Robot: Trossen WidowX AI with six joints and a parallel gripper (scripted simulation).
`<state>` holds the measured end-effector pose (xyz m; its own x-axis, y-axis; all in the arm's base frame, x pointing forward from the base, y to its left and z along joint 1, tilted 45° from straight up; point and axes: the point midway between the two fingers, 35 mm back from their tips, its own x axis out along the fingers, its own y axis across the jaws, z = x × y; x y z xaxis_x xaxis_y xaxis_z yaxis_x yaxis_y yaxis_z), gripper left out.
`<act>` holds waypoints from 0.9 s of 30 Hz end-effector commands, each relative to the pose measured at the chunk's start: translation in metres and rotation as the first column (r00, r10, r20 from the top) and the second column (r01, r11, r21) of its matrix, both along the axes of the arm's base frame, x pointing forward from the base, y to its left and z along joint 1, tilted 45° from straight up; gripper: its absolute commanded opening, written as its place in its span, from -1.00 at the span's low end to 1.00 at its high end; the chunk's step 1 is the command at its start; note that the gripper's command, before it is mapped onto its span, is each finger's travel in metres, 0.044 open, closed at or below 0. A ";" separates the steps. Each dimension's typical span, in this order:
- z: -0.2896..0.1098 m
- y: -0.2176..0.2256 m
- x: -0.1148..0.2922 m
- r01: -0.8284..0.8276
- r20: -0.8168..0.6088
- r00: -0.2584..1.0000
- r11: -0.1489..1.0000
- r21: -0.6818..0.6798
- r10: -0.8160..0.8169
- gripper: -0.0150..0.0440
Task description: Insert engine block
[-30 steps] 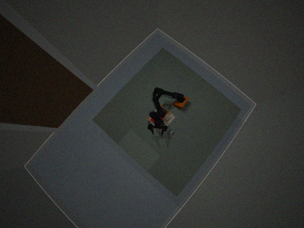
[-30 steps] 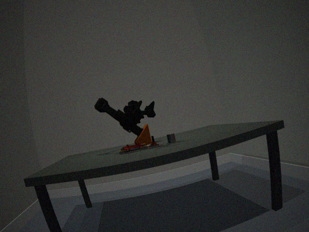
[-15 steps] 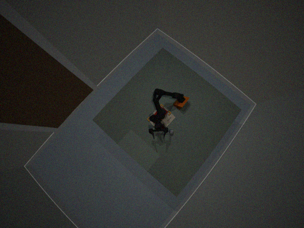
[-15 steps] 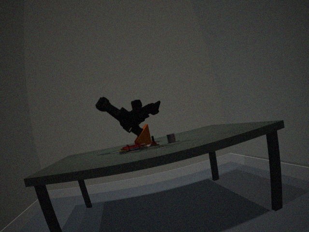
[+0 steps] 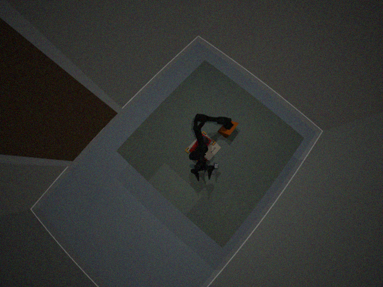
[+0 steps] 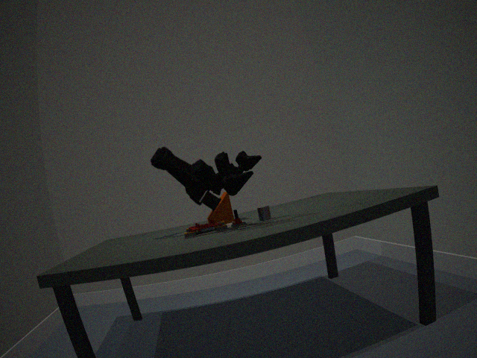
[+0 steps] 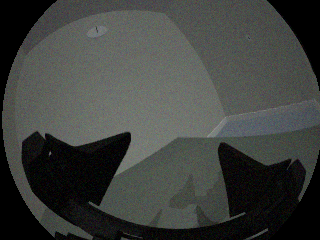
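Top view was dim and grainy, with the dark arm (image 5: pixel 201 136) lying across most of the car body (image 5: pixel 215 149) at frame centre, so only red and white scraps and yellow corner marks showed around it. The opening and rib could not be made out. Right of the arm's elbow, an orange base block (image 5: pixel 229 128) sat partly under the arm's foot. Just below the car body the gripper (image 5: pixel 203 173) hung with its two dark fingers spread wide apart, nothing between them. A small grey engine block (image 5: pixel 215 165) stood on the green table (image 5: pixel 253 160) just right of the gripper, beside the right finger; whether they touched could not be told. It was too small to show its slot side or long axis.

Exterior view showed the arm (image 6: pixel 200 177) raised above the table (image 6: pixel 346 215), its outline merging into one black mass. The orange wedge (image 6: pixel 222 209) stood behind the low car body (image 6: pixel 200 229). To the right the grey block (image 6: pixel 264 212) stood apart on the table top.

Wrist view showed only both dark fingers at the lower edges, apart, pointing at wall and ceiling.
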<state>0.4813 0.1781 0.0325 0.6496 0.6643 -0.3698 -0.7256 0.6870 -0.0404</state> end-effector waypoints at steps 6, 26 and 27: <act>-0.030 0.010 0.002 0.139 -0.259 0.957 0.990 0.006 -0.133 1.00; -0.088 0.025 -0.023 0.477 -0.668 0.576 0.857 -0.195 -0.472 1.00; -0.090 0.026 -0.025 0.492 -0.677 0.549 0.845 -0.212 -0.490 1.00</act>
